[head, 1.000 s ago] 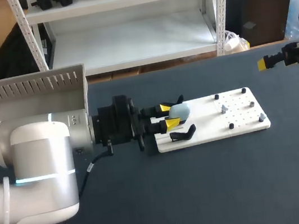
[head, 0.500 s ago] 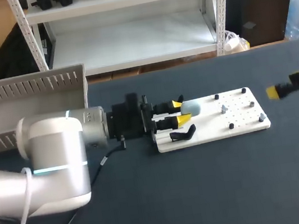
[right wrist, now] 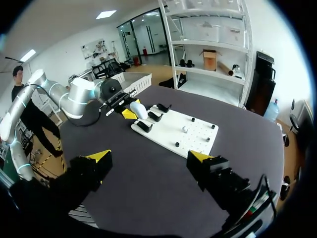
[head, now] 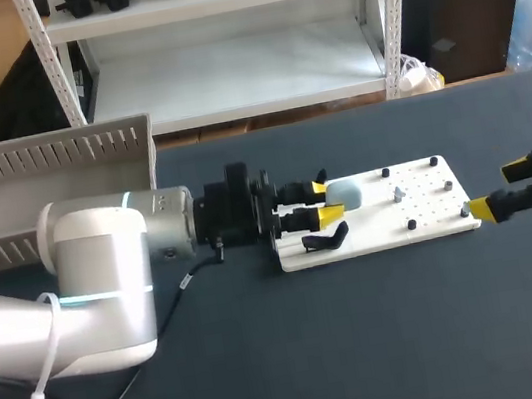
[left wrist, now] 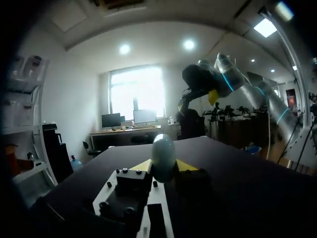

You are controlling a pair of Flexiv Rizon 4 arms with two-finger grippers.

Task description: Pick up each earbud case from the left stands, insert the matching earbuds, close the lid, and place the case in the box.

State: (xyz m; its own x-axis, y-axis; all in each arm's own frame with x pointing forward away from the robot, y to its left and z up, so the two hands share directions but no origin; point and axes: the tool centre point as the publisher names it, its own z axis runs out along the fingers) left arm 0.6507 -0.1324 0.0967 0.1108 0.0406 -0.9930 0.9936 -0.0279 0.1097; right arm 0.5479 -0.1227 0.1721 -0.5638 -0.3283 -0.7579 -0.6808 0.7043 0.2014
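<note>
The white board (head: 428, 196) lies under our left pincer (head: 326, 201), which clamps the pale blue earbud case (head: 345, 190) between its yellow tips; our right pincer (right wrist: 151, 156) hangs wide open with the board ahead of it

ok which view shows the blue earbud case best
The left wrist view: the earbud case sits large in the middle, close up, right at the left hand. The head view shows the case small, from above, held over the white board. The right wrist view shows it only as a distant pale speck.
</note>
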